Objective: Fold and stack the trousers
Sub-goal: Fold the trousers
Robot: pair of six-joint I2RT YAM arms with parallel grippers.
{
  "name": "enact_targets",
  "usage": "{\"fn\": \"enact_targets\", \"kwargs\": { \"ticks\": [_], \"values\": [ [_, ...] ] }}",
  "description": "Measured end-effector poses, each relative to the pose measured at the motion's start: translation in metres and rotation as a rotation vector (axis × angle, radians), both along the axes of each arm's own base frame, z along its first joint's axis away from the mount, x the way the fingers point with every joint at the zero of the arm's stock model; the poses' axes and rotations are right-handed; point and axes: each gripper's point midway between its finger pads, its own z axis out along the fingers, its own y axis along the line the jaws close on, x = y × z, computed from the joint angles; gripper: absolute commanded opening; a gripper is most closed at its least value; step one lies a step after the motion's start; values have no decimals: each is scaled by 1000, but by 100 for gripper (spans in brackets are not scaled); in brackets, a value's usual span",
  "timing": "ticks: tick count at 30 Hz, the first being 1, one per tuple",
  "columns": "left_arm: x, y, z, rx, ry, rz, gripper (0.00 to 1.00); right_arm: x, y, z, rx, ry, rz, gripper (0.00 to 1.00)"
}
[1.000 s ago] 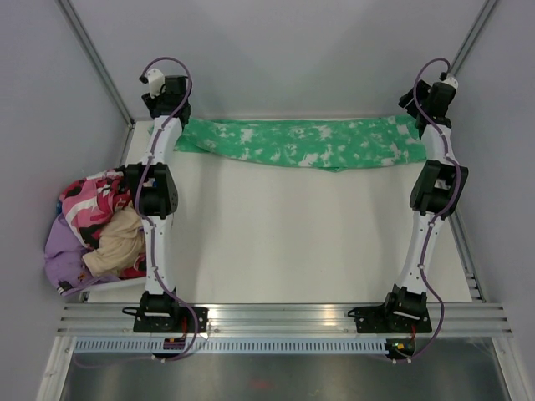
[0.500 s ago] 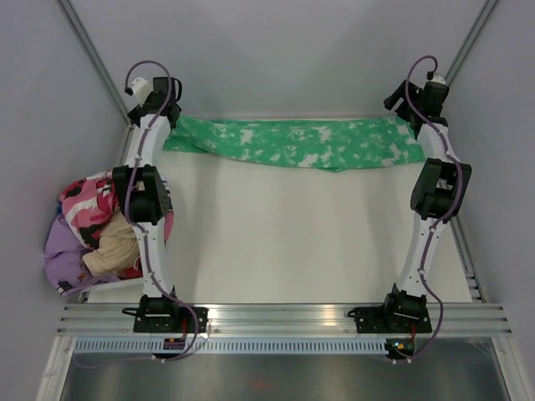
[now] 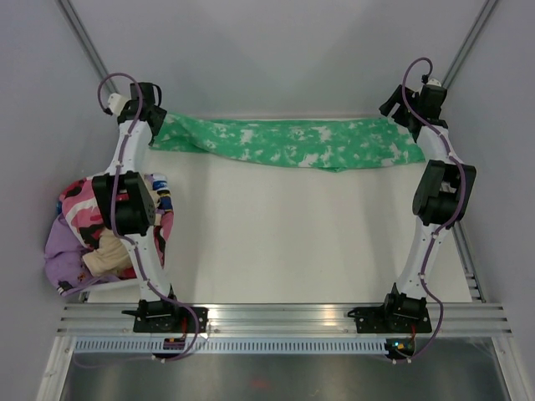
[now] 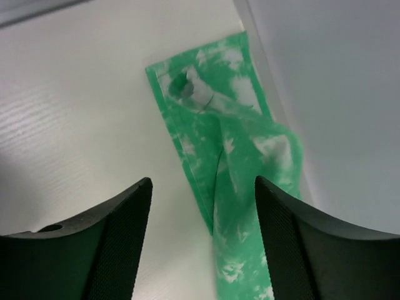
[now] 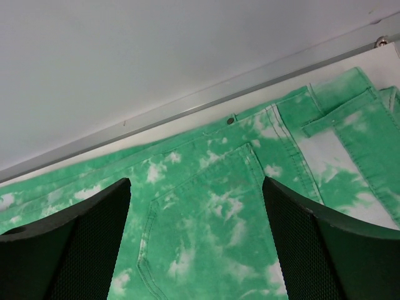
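Left gripper (image 4: pixel 203 187) is hanging with its jaws spread wide above the leg end of the trousers (image 3: pixel 284 144), and we're seeing cloth and table between the fingers, not pinched. Right gripper (image 5: pixel 195 187) is doing the same at the other end: jaws wide, hovering over the waist and seat, with a back pocket (image 5: pixel 206 206) showing in the gap.

Trousers are lying stretched left to right along the far edge of the table (image 3: pixel 284 242), waist on the right, hems on the left. We're reading a small dark button (image 5: pixel 230 119) at the waistband, sitting just beside the back rail (image 5: pixel 187 112). In the left wrist view the hem end is lying flat, with one layer buckling up in a ridge nearer the camera.

Outward from there, a heap of other garments (image 3: pixel 92 225) is sitting at the table's left edge beside the left arm: pink-black-white print on top, beige piece in the middle, purple underneath. We cannot tell whether a bin is holding that heap.
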Motion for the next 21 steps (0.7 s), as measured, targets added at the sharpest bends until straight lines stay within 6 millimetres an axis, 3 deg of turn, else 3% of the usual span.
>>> {"fn": "enact_targets", "kwargs": {
  "ticks": [7,11,21],
  "values": [
    [9,-26,-58,-162,40,12,42,-1,-1,-2,0,7,-5,92],
    [26,-25,-76,-179,6,28,42,-2,-2,-4,5,17,-14,92],
    [102,-4,-100,-199,-224,104,54,-7,-4,-12,9,58,-51,92]
  ]
}}
